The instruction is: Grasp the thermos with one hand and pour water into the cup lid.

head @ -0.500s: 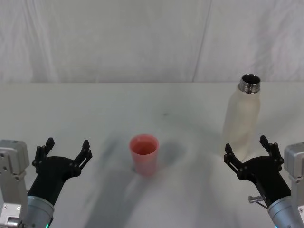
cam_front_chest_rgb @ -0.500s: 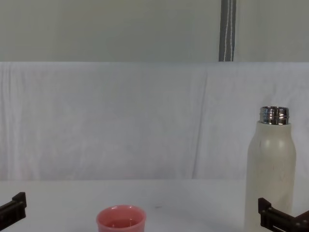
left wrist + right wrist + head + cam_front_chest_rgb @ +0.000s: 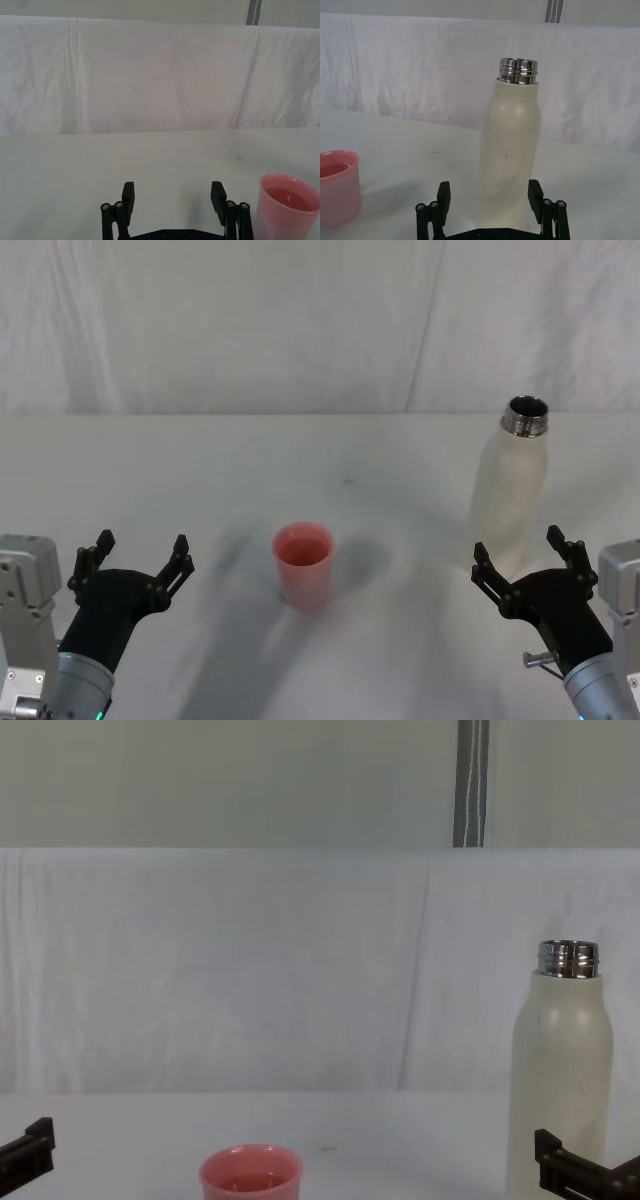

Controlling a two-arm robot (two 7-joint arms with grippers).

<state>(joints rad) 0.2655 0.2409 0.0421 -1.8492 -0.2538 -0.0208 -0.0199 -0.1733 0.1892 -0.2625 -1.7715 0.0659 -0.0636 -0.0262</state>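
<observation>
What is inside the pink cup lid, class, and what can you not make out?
The cup lid stands upright and open on the table. Its pink inside looks smooth and level a little below the rim, perhaps liquid. Its wall hides any depth, and clear water cannot be confirmed.

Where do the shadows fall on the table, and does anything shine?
Head view: soft grey shadows spread left and right of the cup lid on the table. Right wrist view: the thermos has bright glints on its steel neck; its cream body looks matte.
</observation>
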